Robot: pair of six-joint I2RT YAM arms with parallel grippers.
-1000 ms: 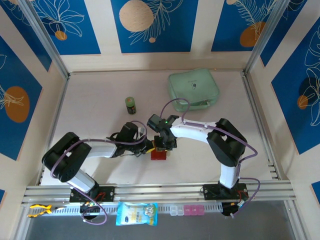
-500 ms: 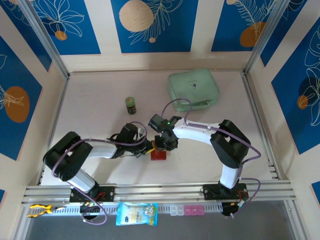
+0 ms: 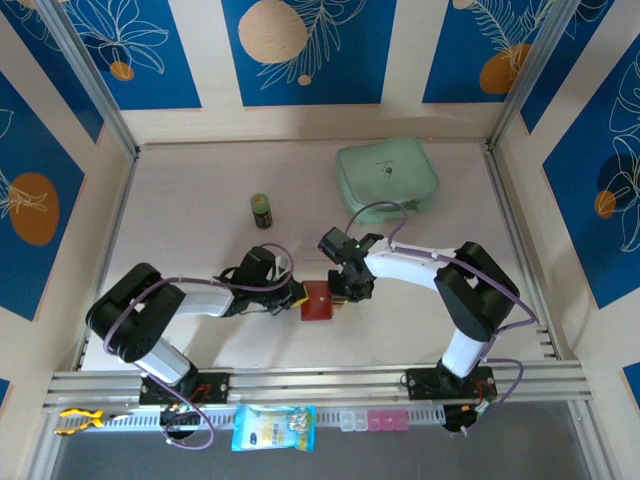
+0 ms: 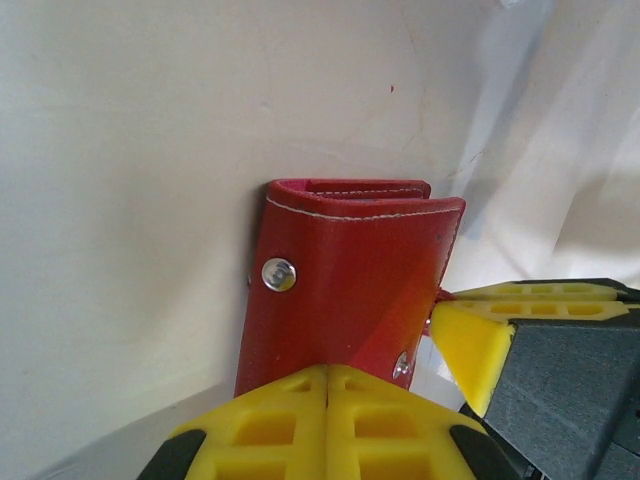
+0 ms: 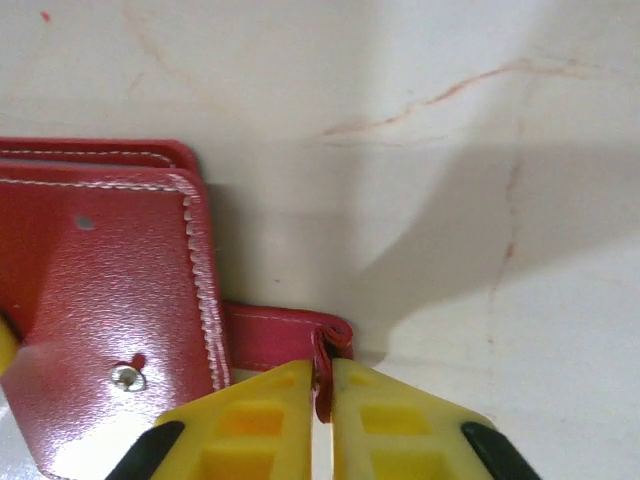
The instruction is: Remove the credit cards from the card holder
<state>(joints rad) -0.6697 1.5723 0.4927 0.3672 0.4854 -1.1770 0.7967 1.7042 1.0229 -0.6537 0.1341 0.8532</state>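
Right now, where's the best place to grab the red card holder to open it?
Probably the flap edge, from the right: it sticks out from the card holder, thin enough for the right pincer to pinch, while the left pincer steadies the other end.

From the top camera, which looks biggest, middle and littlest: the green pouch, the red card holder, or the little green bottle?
1. green pouch: by far the largest.
2. red card holder: partly hidden.
3. green bottle: looks only a little smaller, so these last two are close.

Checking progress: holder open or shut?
Folded shut, looks unsnapped: holder covers lie together, snap stud bare, right gripper pinches the tab out sideways.
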